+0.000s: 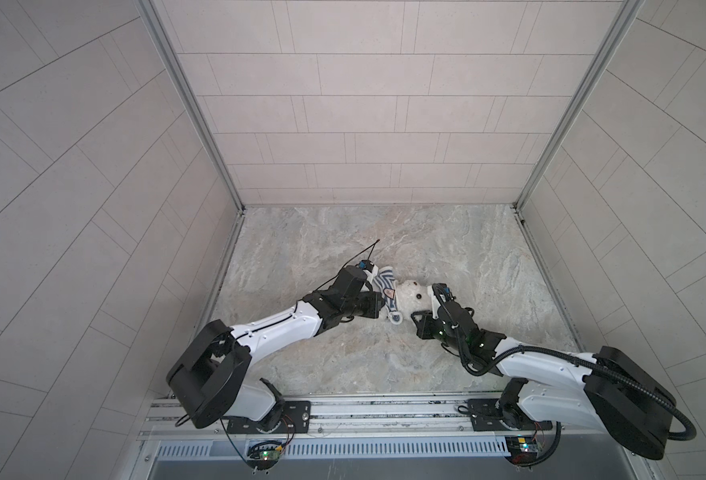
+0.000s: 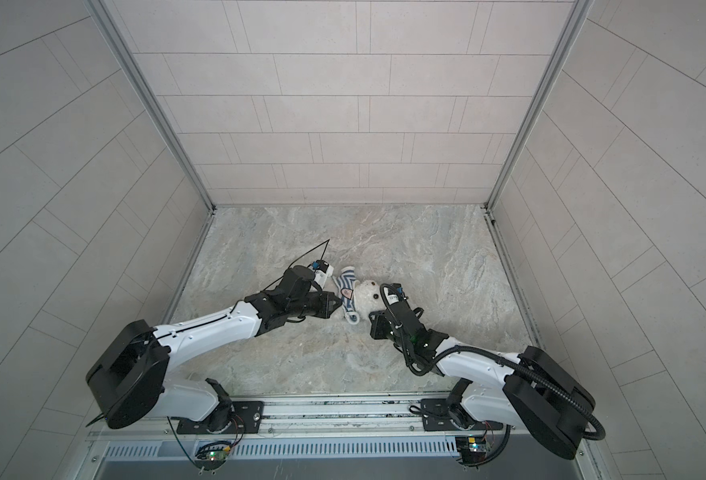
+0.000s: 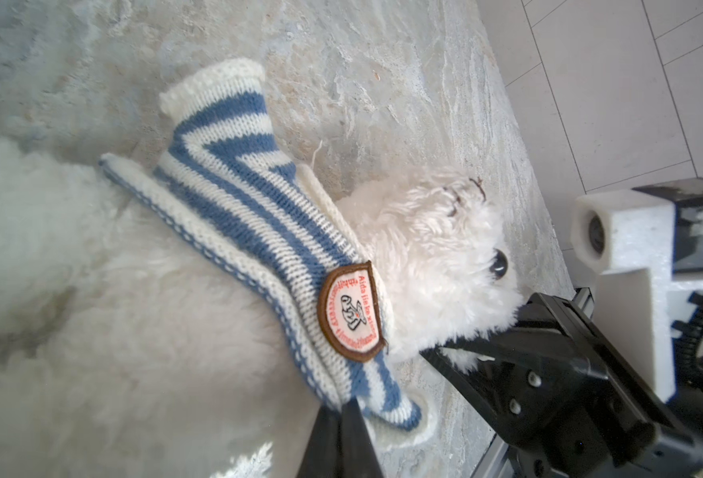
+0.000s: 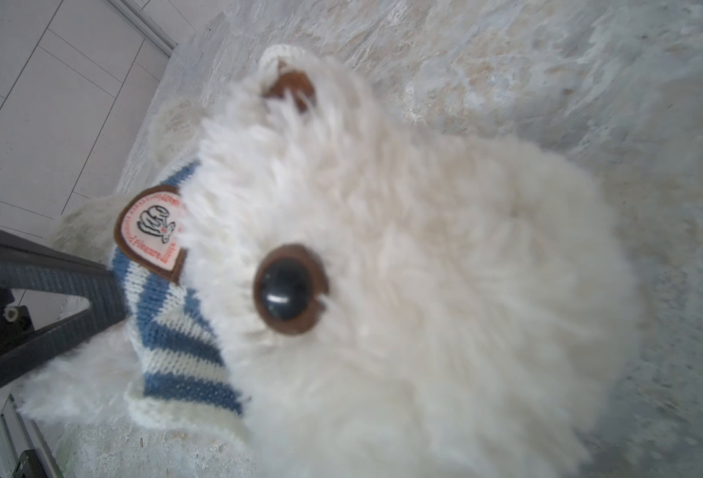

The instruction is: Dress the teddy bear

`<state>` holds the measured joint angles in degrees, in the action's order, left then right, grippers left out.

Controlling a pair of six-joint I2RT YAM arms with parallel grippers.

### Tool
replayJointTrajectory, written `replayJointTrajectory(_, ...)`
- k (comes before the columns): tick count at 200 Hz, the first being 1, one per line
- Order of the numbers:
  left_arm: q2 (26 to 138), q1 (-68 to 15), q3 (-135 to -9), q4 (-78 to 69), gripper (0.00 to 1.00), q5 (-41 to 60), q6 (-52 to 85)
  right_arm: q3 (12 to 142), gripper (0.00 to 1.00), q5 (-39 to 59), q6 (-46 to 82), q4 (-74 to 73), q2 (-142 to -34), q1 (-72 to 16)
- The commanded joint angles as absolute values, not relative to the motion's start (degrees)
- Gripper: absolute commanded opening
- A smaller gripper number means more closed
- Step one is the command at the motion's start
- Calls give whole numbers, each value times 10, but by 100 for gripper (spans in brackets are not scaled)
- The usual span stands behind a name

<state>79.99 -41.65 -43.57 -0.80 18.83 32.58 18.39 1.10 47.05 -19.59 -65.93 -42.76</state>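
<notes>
— Across the lower half of both top views lies the marbled bench (image 1: 343, 249) (image 2: 426, 249). Both arms reach in to its middle, the left arm (image 1: 276, 326) from the lower left and the right arm (image 1: 538, 361) from the lower right.

— And dead centre between them is the teddy bear (image 1: 411, 297) (image 2: 365, 293), flat on the bench with its head toward the right of the frame.

— Right jaws, what have they got?

— They're closed on the bear's head. White fur is squeezed in them at the lower right of the left wrist view.

— And the left jaws?

— Closed too, tips pinched together on the edge of the striped shirt (image 3: 250, 198), at the bottom of that same view.

— Where does the shirt sit?

— Across the bear just below the head, left of its face in the top views (image 1: 384, 279) (image 2: 345, 280), one sleeve pointing up the frame. Whether it's round the neck or only laid over, I can't tell.

— Smaller details?

— A brown-rimmed badge (image 3: 351, 314) (image 4: 151, 231) sits on the shirt beside the chin. And one dark glossy eye (image 4: 289, 289) stares out of the middle of the right wrist view.
</notes>
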Motion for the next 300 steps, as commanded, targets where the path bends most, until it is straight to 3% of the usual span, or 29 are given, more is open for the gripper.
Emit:
replayJointTrajectory(1,769,-407,-417,6,8,189,318,171,0,-35,481,-181,-633,-429)
replayJointTrajectory(31,737,-383,-398,0,7,221,327,161,0,-63,482,-150,-595,-428)
replayJointTrajectory(41,720,-382,-393,2,0,228,320,155,0,-78,485,-132,-578,-428)
replayJointTrajectory(109,678,-386,-352,25,4,350,294,122,0,-129,464,-78,-463,-428)
replayJointTrajectory(225,715,-422,-330,-32,0,308,351,146,0,-132,488,-106,-493,-442)
replayJointTrajectory(300,731,-342,-298,72,0,287,280,153,0,-233,532,-4,-397,-472)
